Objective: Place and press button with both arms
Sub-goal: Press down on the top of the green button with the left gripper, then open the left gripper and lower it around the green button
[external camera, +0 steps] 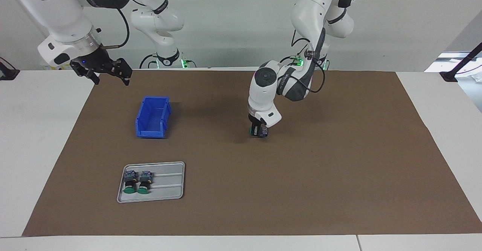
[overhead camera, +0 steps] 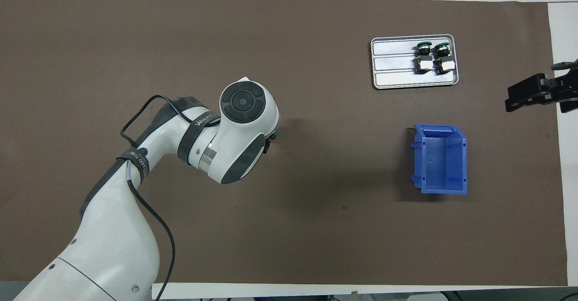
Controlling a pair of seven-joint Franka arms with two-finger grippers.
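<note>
My left gripper (external camera: 259,131) points down at the middle of the brown mat (external camera: 339,168), shut on a button (external camera: 264,132) whose blue-grey body and green cap edge show between the fingers. It is very low; I cannot tell whether the button touches the mat. In the overhead view the left wrist hides this gripper, and only a sliver of the button (overhead camera: 275,134) peeks out. My right gripper (external camera: 101,74) hangs open and empty, raised over the mat's edge at the right arm's end of the table; it shows as the right gripper (overhead camera: 537,95) in the overhead view.
A grey metal tray (external camera: 169,181) (overhead camera: 393,66) holds two more green-capped buttons (external camera: 137,181) (overhead camera: 432,57) lying side by side. A blue open bin (external camera: 152,117) (overhead camera: 440,159) stands nearer to the robots than the tray. White table (external camera: 37,130) borders the mat.
</note>
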